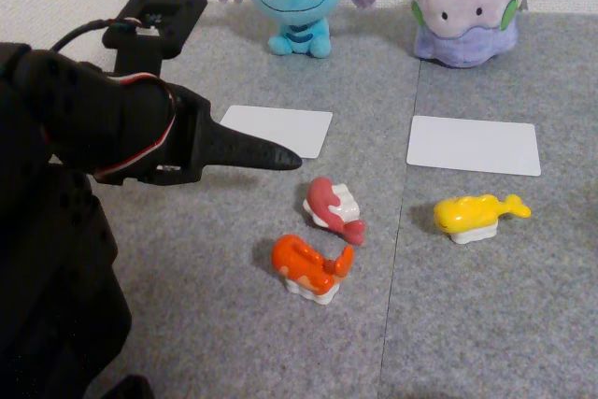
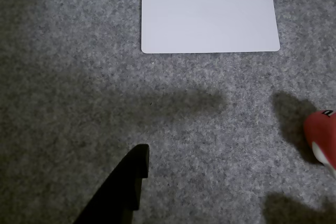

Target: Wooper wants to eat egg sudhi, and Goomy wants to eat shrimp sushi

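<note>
Being small, hard and shiny, the egg sudhi, at three o'clock, is best pinched at its white rice, while the opening of the claw cannot be told.

Soft, even indoor light falls from above. In the fixed view my arm at 8 o'clock is a near-black, underexposed, slightly blurred mass. In the wrist view my finger is dark too, with broad diffuse shadows on the carpet. The card at 12 o'clock is nearly washed out.
</note>
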Available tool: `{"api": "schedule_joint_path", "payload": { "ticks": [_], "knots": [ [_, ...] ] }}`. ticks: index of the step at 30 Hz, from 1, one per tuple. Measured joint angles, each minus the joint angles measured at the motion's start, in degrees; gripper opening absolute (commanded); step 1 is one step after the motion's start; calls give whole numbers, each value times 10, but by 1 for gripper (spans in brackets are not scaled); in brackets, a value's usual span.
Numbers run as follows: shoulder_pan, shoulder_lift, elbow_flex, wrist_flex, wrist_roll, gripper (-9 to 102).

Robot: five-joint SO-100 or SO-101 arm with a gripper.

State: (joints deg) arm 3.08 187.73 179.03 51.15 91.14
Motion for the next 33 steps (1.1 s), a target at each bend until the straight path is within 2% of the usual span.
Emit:
{"api": "schedule_joint_path", "payload": {
  "ticks": [33],
  "knots": [
    [4,0,-29,-14,-9,17]
  ]
}}
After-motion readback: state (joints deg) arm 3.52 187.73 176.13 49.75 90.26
